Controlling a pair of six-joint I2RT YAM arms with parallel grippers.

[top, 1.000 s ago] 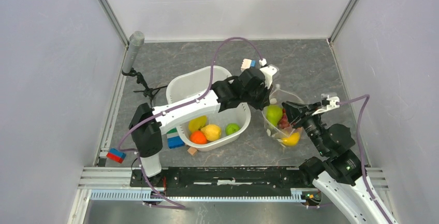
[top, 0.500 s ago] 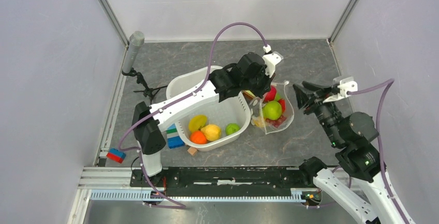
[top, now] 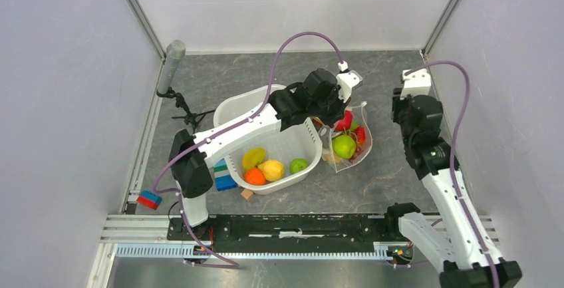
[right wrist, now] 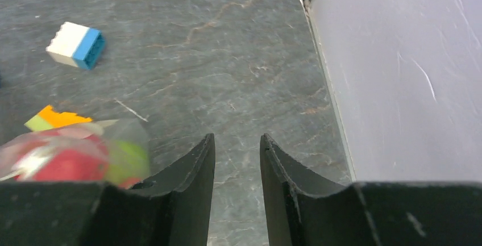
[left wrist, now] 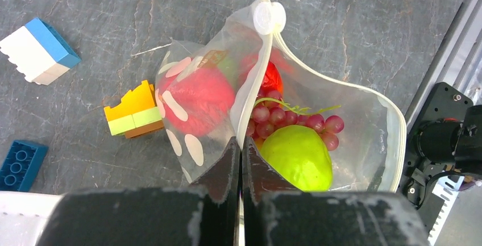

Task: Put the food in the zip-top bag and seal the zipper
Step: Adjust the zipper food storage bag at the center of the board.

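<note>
Beside the white tub (top: 243, 104), seen from above, the zip-top bag (top: 351, 149) sits part-filled, while four pieces of food (top: 271, 168) wait unbagged in the tub. Left wrist: left claw (left wrist: 239, 144) clamped on the zipper (left wrist: 253, 81), the mouth gaping and unsealed. Right wrist: right claw (right wrist: 237, 144) parted and empty over the table (right wrist: 199, 58).

Looks like a robotics lab test cell — plain grey panel walls (top: 66, 102) boxing in a dark marbled tabletop (top: 226, 72), with a slotted aluminium rail (top: 133, 225) and black mounting bar (top: 299, 225) along the near edge.
</note>
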